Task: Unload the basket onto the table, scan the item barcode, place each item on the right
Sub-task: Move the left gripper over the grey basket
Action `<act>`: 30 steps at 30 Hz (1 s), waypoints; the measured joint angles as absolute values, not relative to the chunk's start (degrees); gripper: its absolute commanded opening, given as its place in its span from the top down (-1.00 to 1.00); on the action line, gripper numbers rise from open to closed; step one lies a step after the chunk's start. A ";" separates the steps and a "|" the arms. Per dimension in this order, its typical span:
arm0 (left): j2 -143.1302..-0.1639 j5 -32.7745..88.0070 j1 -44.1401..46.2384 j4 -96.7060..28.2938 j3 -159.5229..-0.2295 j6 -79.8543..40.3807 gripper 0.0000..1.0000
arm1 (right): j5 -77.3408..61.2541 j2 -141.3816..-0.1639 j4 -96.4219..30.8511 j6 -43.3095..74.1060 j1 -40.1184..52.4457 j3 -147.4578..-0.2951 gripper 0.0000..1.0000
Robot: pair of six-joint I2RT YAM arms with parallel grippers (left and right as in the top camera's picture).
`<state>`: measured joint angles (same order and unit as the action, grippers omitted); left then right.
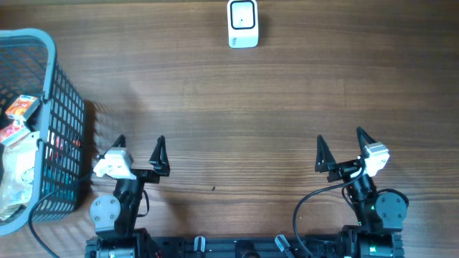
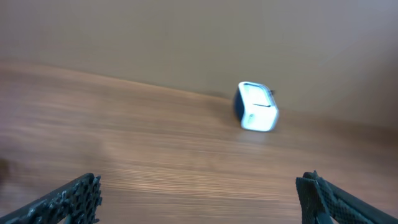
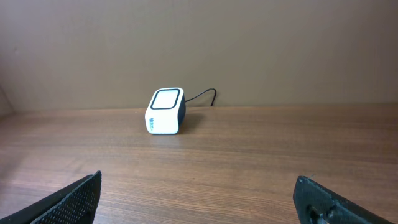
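Both claws are seen spread wide, with nothing held between the fingers: the left gripper (image 1: 139,145) is stationed near the front edge of the wooden table (image 1: 237,107) on the left, and the right gripper (image 1: 341,142) is placed at a matching spot on the right, the two well apart. In each wrist view the dark fingertips are shown only at the lower corners, with bare wood between them, so the left gripper (image 2: 200,190) and the right gripper (image 3: 198,190) are confirmed as empty. The barcode scanner (image 1: 243,24), a small white box with a dark back, is set at the far edge of the table, roughly midway between the arms and far from both. It is seen blurred from the left wrist (image 2: 256,107) and sharply from the right wrist (image 3: 165,112), where a thin dark cable (image 3: 204,94) is shown leaving its rear against the plain wall (image 3: 249,43). A blue wire basket (image 1: 51,72) is placed at the left edge of the table, just beside the left arm. Packaged items (image 1: 16,136) are piled inside it, an orange-red packet (image 1: 21,107) on top; no barcode can be made out on them.
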<state>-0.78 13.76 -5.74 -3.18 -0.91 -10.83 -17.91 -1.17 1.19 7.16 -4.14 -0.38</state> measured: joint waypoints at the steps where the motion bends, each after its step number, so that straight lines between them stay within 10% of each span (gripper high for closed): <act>1: -0.78 15.35 -5.74 -2.94 -0.91 -13.89 -1.00 | -17.91 -1.15 1.19 7.16 -4.14 -0.38 -1.00; 16: -1.28 25.67 -5.74 7.92 -8.71 -27.18 -1.00 | -17.91 -1.17 1.23 7.16 -4.14 -0.38 -1.00; 30: -59.09 19.99 -5.74 -61.39 -91.83 -6.92 -1.00 | -17.87 -1.28 1.32 7.14 -4.14 -0.36 -1.00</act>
<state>-59.09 19.99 -5.74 -61.39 -91.83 -6.92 -17.87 -1.28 1.32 7.14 -4.14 -0.36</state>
